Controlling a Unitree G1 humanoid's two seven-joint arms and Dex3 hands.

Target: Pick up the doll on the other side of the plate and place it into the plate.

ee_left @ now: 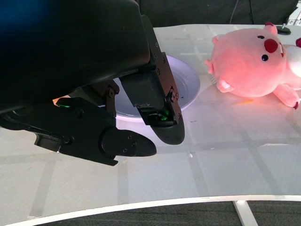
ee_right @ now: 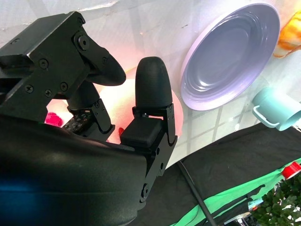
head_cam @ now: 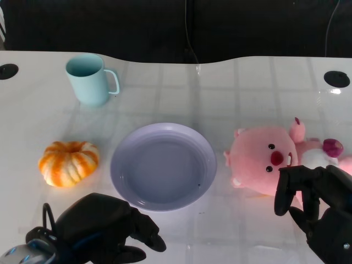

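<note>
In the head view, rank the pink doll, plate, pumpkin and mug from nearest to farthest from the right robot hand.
1. Pink doll: right beside the right robot hand, at the table's right.
2. Plate: in the middle, empty.
3. Mug and pumpkin: both far off on the left, the mug at the back, the pumpkin nearer the front; too close to call.

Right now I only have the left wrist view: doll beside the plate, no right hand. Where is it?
Observer: The right hand is at the doll's near edge, fingers apart, holding nothing.
Operator: Is anything beyond the plate that I can't see?
Observer: A mug stands far back on the left, well apart from the plate.
</note>
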